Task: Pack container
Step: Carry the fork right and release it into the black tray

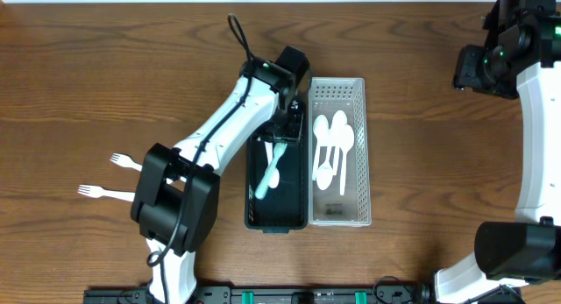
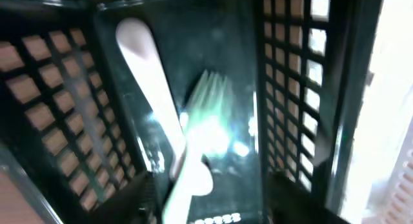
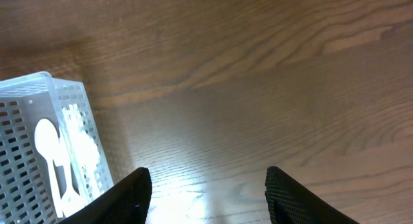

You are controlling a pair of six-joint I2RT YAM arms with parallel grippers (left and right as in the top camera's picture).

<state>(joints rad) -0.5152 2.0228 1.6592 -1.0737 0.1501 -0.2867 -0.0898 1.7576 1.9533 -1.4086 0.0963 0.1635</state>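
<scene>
A black mesh basket [image 1: 254, 212] stands at mid-table with a white plastic fork and spoon lying inside. A white mesh basket [image 1: 360, 177] beside it on the right holds several white spoons [image 1: 336, 144]. My left gripper [image 1: 287, 129] reaches down into the far end of the black basket. In the left wrist view its fingers [image 2: 213, 195] are spread apart inside the basket [image 2: 58, 82], with a white fork [image 2: 158, 101] lying on the floor between them. My right gripper [image 3: 206, 185] is open and empty over bare table at the far right.
Two white forks [image 1: 126, 162] [image 1: 103, 194] lie on the wooden table left of the left arm. The white basket's corner [image 3: 45, 114] shows in the right wrist view at the left. The right arm's base [image 1: 513, 247] stands at the lower right.
</scene>
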